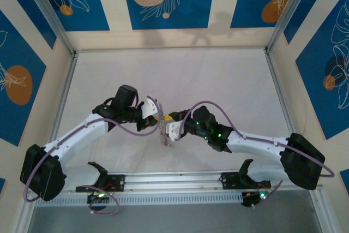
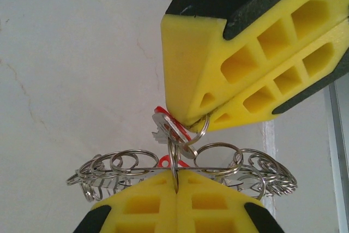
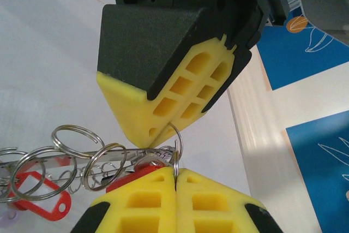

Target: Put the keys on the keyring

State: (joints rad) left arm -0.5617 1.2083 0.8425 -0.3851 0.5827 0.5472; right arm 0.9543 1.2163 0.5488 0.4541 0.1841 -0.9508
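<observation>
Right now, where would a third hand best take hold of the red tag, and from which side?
Probably the red tag by its flat frame, pinched across both faces, coming from the side away from the left gripper and right gripper; it hangs clear there.

Silver keyring edge-on, level, rim crowded with small rings; red-headed key just above.

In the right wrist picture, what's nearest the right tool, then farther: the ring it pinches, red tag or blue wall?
1. Pinched ring: at the right tool's tip.
2. Red tag: hanging at lower left.
3. Blue wall: far off on the right.
</observation>
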